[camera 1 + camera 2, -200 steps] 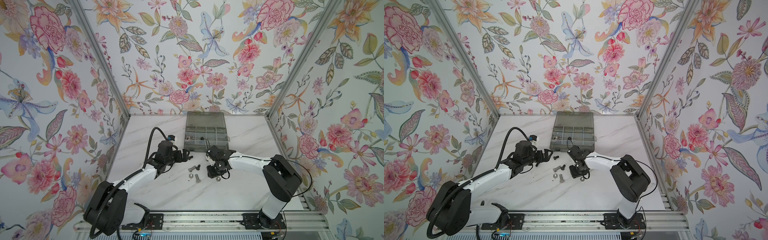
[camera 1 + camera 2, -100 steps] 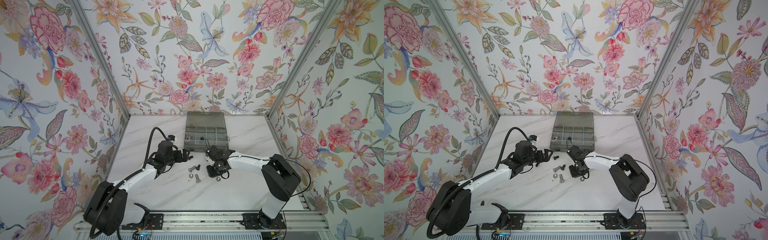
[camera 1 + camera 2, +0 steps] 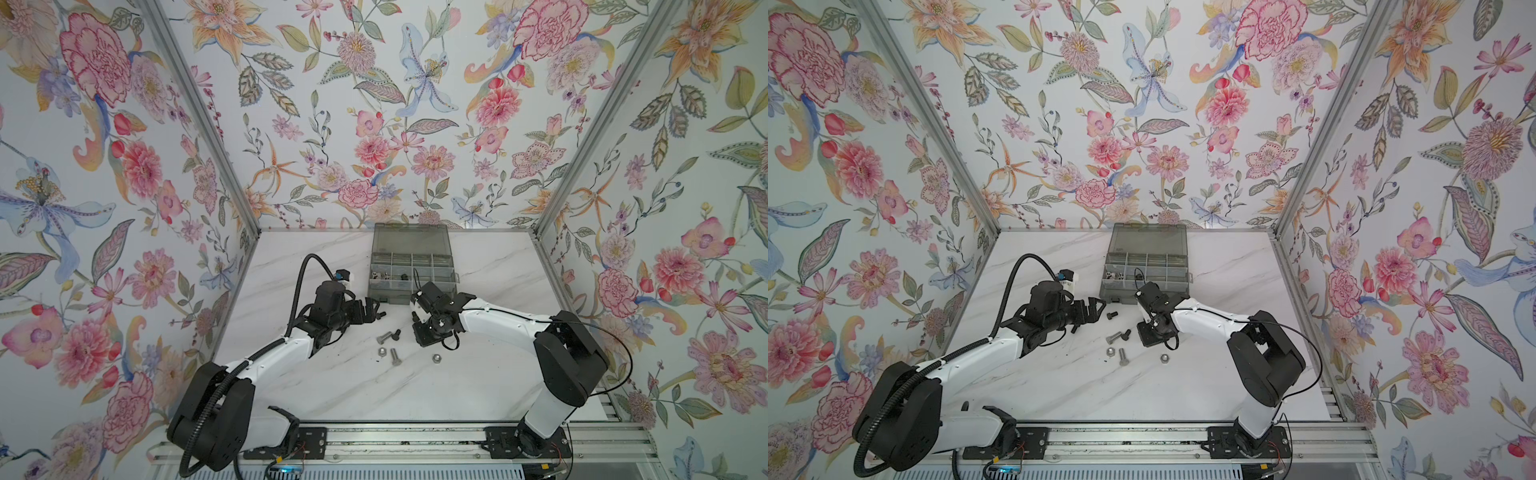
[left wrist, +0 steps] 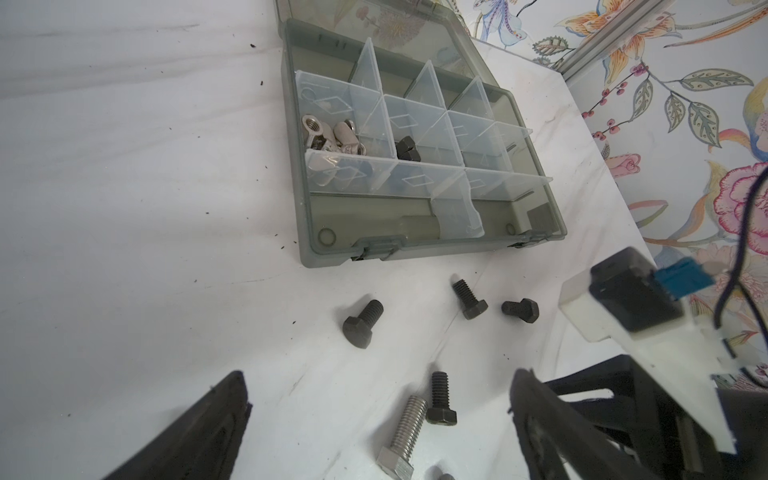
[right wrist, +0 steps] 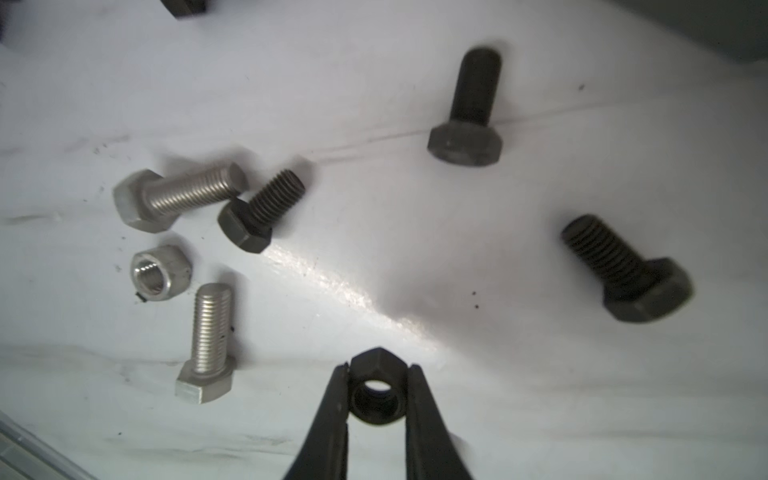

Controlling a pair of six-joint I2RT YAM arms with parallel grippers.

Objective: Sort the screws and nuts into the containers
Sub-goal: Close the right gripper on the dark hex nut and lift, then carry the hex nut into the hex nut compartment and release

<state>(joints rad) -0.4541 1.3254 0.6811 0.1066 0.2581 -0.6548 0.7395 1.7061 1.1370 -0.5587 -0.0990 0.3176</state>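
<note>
Right gripper (image 5: 379, 374) has just clamped. Its jaws were partly apart a second ago and are now pinched shut on the flats of a black nut (image 5: 376, 397), one of the fingertips (image 5: 330, 415) on each side. The arm has visibly shifted in the top views, so we read this as grasp done, with the lift begun (the nut looks already off the table (image 5: 457, 249), but we can't be sure).

Left gripper (image 4: 378, 374) is unchanged: spread wide, holding nothing, hovering over the loose parts in front of the organizer box (image 4: 299, 166).

For the task, we'd call the pick done and the carry next. One cell already holds black nuts (image 4: 407, 149), next to the cell with silver nuts (image 4: 328, 137), so that's our likely drop.

Still loose on the table are several black screws (image 5: 469, 108), two silver screws (image 5: 208, 340) and two silver nuts (image 5: 160, 270). The grip is at the tips only, so we'd move slowly.
</note>
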